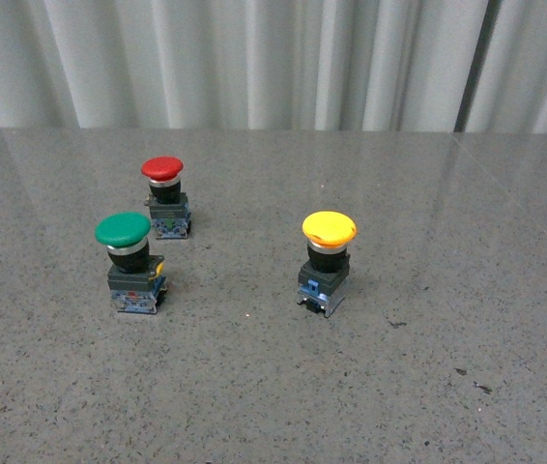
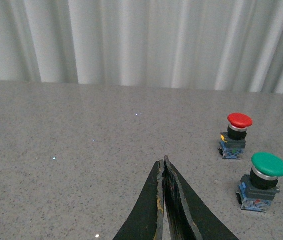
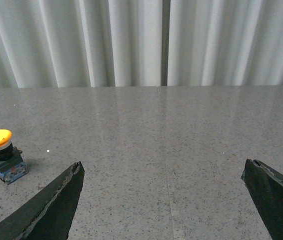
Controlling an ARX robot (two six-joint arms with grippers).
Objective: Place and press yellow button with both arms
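Note:
The yellow button [image 1: 328,259] stands upright on the grey speckled table [image 1: 428,387], a little right of the middle in the front view; neither arm shows there. In the right wrist view the yellow button [image 3: 2,155] sits off beyond one finger, well apart from my right gripper [image 3: 164,167], which is open wide with nothing between its fingers. My left gripper [image 2: 163,161] is shut, its two black fingers pressed together over bare table with nothing held. The yellow button is out of the left wrist view.
A green-capped button [image 1: 130,263] and a red-capped button [image 1: 165,197] stand at the left of the table; the green-capped button [image 2: 261,181] and the red-capped button [image 2: 235,135] also show in the left wrist view. A pleated white curtain [image 1: 273,58] hangs behind the table.

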